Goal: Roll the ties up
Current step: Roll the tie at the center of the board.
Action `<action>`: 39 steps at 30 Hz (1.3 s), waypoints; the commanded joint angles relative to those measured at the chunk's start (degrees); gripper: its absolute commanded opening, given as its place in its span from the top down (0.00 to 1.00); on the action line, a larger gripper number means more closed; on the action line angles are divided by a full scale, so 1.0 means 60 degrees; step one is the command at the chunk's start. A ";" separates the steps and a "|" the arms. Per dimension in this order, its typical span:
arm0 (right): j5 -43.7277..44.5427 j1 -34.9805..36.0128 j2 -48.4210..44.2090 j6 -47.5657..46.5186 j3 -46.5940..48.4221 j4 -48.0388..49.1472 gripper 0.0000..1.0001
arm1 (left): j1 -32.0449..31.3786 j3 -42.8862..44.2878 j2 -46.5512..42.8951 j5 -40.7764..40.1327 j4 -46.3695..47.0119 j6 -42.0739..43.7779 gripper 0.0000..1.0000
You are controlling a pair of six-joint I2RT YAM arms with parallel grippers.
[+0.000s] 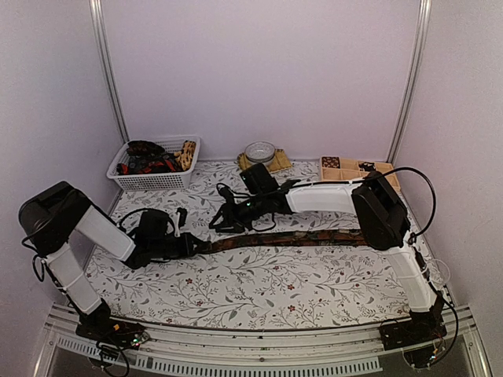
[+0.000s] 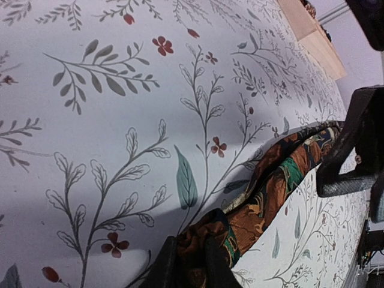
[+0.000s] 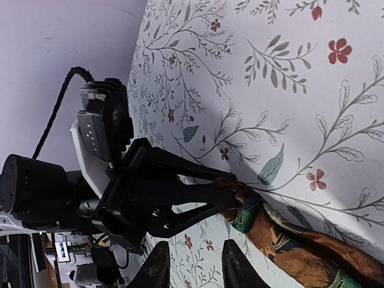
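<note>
Barely started, nothing rolled yet. Pinching one end of the tie (image 1: 291, 238) with the left gripper (image 2: 189, 261), in front of the basket (image 1: 149, 181). Hovering the right gripper (image 3: 195, 264) alongside, narrowly parted, empty. Stretched flat, rightward from the basket. More ties (image 1: 149, 159) heaped inside.

A robotics lab booth: plain white wall panels (image 1: 259, 71) and aluminium posts (image 1: 110, 71) enclose a bench (image 1: 236, 306) under floral cloth (image 1: 314, 275), with the left arm (image 1: 102, 232) and right arm (image 1: 330, 196) bolted to a slotted metal rail (image 1: 259, 345) along its near edge.
</note>
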 commanded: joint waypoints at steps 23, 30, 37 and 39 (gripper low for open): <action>0.0198 -0.0344 -0.1101 -0.0071 -0.3118 0.0620 0.71 | -0.1449 0.0422 0.0675 -0.0282 -0.0032 -0.0771 0.86; 0.0220 -0.0833 -0.2078 -0.0377 -0.4453 0.0737 0.71 | -0.1992 0.1390 0.1376 -0.0635 -0.0261 -0.1008 0.86; -0.0062 -0.0729 -0.2109 0.0029 -0.4821 0.1333 0.70 | -0.2098 0.1027 0.1213 -0.0550 0.0372 -0.1045 0.85; -0.0101 -0.0639 -0.2129 0.0074 -0.4782 0.1372 0.70 | -0.2111 0.0906 0.1111 -0.0461 0.0470 -0.0976 0.85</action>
